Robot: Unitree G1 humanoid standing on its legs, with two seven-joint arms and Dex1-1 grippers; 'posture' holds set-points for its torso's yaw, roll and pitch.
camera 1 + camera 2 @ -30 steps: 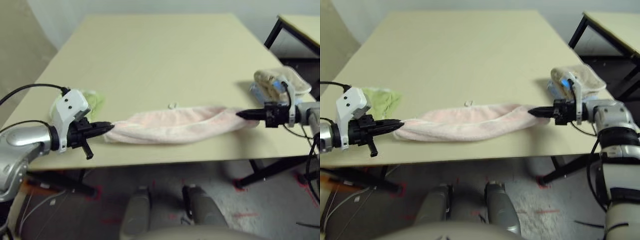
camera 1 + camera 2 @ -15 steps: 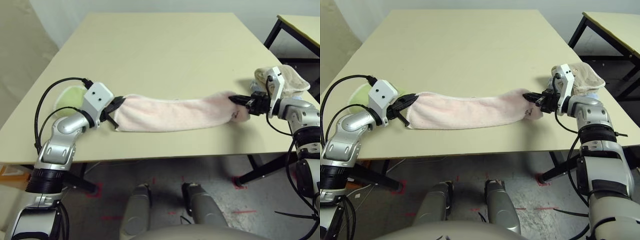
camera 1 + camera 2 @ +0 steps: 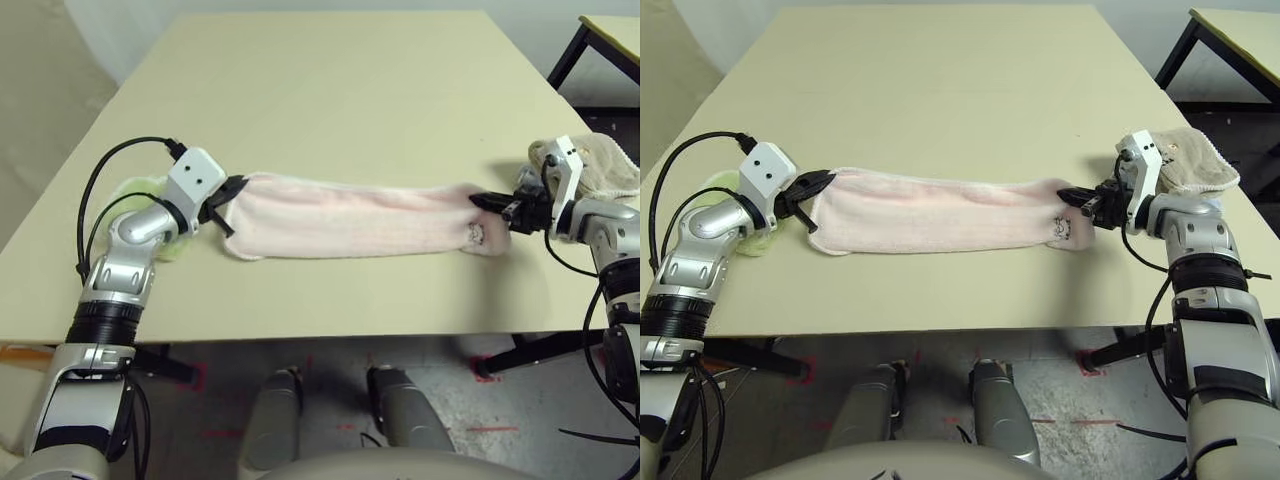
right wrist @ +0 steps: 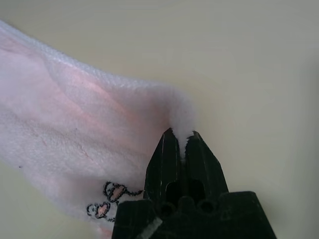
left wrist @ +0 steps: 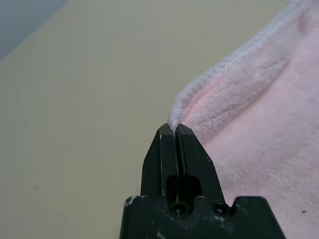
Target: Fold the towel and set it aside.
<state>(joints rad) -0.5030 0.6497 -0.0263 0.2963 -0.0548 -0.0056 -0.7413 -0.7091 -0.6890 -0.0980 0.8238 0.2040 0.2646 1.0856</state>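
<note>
- The towel (image 3: 355,219) is laid along the table's (image 3: 340,90) near edge, its long axis running left to right.
- Its left end is pinched in the closed left gripper (image 3: 228,196).
- Its right end is clamped by the closed right gripper (image 3: 490,203); both ends are equally in reach.

I am seeing a pale yellow-beige table (image 3: 350,90) taking up most of the head view. A lime-green towel (image 3: 740,245) is lying at about 9 o'clock, near the table's left edge, partly hidden. A beige towel (image 3: 1200,165) is sitting at about 3 o'clock by the right edge. A second table (image 3: 1240,30) with black legs is showing at 2 o'clock. Grey floor with red marks (image 3: 490,375) is lying at 6 o'clock.
</note>
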